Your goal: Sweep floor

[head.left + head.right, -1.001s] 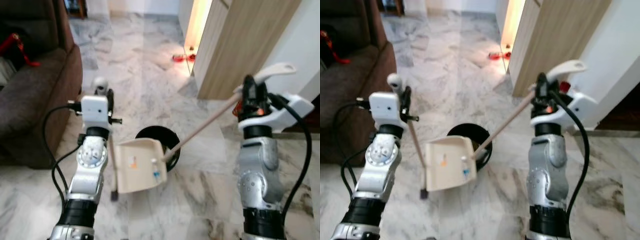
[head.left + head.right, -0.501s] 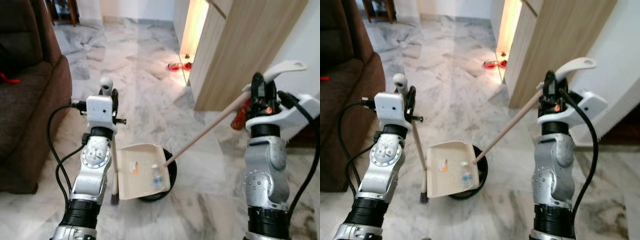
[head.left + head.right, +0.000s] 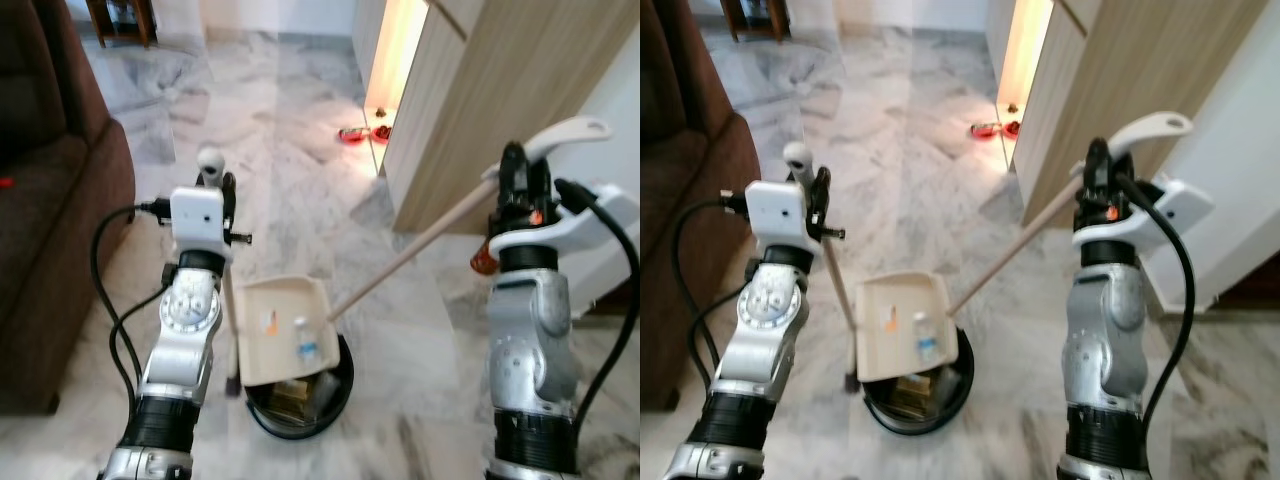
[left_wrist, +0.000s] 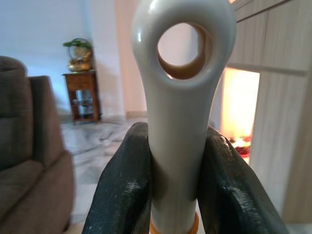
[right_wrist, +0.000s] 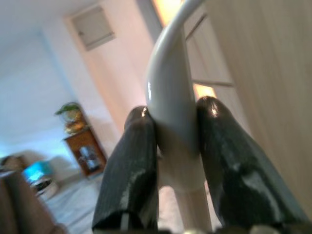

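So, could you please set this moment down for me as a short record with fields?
setting: marble floor, brown sofa on the robot's left, wooden cabinet ahead to its right
left gripper: shut on the broom handle
right gripper: shut on the dustpan handle
dustpan: held over the black bin, carrying a few small bits of litter
bin contents: some rubbish inside, not identifiable
further off: red objects on the floor by the lit gap

A cream dustpan on a long wooden handle is tipped over a black bin, scraps on it. A slim broom stands upright beside it.
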Controlling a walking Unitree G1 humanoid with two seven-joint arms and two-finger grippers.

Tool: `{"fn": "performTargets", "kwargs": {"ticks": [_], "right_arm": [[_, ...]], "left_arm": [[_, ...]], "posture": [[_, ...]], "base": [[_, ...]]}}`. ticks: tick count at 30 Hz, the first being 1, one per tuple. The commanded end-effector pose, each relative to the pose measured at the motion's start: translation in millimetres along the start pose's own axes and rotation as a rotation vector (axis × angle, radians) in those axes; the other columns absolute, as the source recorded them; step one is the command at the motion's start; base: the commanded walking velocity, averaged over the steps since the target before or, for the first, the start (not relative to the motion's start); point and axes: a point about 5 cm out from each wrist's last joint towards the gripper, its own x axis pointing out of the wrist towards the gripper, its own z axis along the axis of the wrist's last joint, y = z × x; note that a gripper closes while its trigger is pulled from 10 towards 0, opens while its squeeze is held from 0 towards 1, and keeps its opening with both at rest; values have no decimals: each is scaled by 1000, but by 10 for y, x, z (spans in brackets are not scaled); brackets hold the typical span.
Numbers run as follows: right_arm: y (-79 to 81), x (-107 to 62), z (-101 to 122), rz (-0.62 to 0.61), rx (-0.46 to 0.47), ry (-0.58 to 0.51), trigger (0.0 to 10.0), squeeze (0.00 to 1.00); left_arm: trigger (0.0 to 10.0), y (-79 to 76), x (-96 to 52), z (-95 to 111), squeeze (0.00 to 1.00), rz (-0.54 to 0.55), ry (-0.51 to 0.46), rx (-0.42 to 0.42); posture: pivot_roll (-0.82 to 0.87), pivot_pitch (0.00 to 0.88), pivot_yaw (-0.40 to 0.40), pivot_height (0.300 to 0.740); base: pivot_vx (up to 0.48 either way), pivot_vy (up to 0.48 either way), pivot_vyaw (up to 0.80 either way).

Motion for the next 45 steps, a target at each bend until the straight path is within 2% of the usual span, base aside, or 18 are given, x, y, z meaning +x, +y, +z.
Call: {"fn": "performTargets", "kwargs": {"ticks": [1, 9, 14, 17, 26, 33, 39, 45], "right_arm": [[48, 33, 176, 17, 48, -87, 10000, 0], [175, 34, 270, 88, 3, -138, 10000, 0], [250, 38, 287, 135, -68, -143, 10000, 0], [416, 15, 294, 214, -110, -151, 10000, 0], [609, -29, 345, 312, -194, -199, 10000, 0], [696, -47, 368, 343, -241, -220, 10000, 0], [706, -60, 358, 359, -282, -221, 10000, 0], [760, -87, 328, 411, -367, -221, 10000, 0]], "left_arm": [[10000, -52, 42, 144, 0, -13, -69, -1], [10000, -60, 30, 135, 0, -15, -68, -5], [10000, -60, 25, 131, 0, -18, -67, -6], [10000, -80, 25, 138, 0, -24, -75, -12], [10000, -95, 24, 151, 0, -31, -86, -20], [10000, -101, 22, 157, 0, -31, -88, -24], [10000, -88, 21, 155, 0, -29, -88, -21], [10000, -88, 25, 157, 0, -29, -89, -21]], "posture": [[99, 90, -64, 740], [97, 91, -64, 740], [96, 89, -63, 740], [96, 81, -59, 740], [96, 72, -59, 740], [96, 82, -63, 740], [98, 91, -63, 740], [97, 95, -64, 740]], "base": [[0, 0, 0], [0, 0, 0], [0, 0, 0], [0, 0, 0], [0, 0, 0], [0, 0, 0], [0, 0, 0], [0, 0, 0]]}}
